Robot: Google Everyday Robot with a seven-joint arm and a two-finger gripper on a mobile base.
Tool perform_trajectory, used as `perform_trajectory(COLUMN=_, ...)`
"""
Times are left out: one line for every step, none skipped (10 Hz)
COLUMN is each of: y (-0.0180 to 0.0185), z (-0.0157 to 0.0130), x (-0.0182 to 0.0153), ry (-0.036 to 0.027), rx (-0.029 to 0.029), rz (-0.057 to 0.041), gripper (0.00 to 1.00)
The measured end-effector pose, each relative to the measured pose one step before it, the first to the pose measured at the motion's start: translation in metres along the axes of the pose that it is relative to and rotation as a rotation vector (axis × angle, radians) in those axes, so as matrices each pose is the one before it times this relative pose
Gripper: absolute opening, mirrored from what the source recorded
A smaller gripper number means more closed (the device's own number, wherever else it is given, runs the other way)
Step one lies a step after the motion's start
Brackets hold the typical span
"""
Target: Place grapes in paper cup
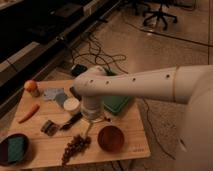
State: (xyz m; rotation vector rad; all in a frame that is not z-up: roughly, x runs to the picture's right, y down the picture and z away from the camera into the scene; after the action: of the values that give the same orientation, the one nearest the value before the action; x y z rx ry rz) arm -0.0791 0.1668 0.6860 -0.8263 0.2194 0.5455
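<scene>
Wooden table [127, 150], left to right:
- Near-left corner: dark round plate [5, 156] with a green-teal pad [15, 147] on it.
- Just right of it and farther back: orange carrot [28, 113], lying diagonally.
- Far-left corner: small orange-topped item [32, 88]. Can't tell what it is.
- Right of that: blue-grey cloth [52, 93], lying rumpled on the top.
- Paper cup [71, 105]: upright, mouth up, just right of the cloth and near the middle of the table.
- On the near side of the cup: small dark-and-silver object [48, 127] and a dark long tool [70, 123], close together.
- Grapes [75, 145]: on the tabletop by the near edge, bunch running diagonally. They're apart from the cup on its near side, not in it, and just left of the brown bowl [111, 138].
- Gripper [90, 126]: hangs below the white wrist, pointing down over the table between cup and bowl, well above the tabletop. Fingers spread apart, nothing in them. Can't tell whether a tip touches the bunch.
- Arm [140, 86]: thick white tube coming in from the right, crossing above the table.
- Green tray [119, 105]: on the far-right part of the table, partly hidden by the arm.
- Floor beyond the table: black cables [95, 52]. Office chair [159, 12] far right.
</scene>
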Motion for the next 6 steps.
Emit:
perform_trajectory(y=-0.00279, z=0.01114, x=-0.01309, ry=-0.01107, rx=0.01674, rz=-0.03721, gripper=0.8)
perform_trajectory(y=0.00305, z=0.01349, x=-0.01641, ry=-0.04023, rx=0.00039, rz=-0.07174, gripper=0.8)
perform_trajectory(y=0.00291, z=0.00769, x=-0.00764, ry=-0.02944, rx=-0.00541, rz=-0.04535, gripper=0.8)
perform_trajectory(y=0.00185, z=0.00456, x=-0.00541, ry=-0.02226, rx=-0.00382, rz=-0.02807, gripper=0.8)
perform_trajectory(y=0.00019, z=0.00123, x=-0.00127, ry=-0.00674, rx=-0.00088, rz=-0.00616, gripper=0.8)
perform_trajectory(y=0.00032, z=0.00033, x=-0.00045, ry=-0.00063, rx=-0.00067, rz=-0.00065, gripper=0.8)
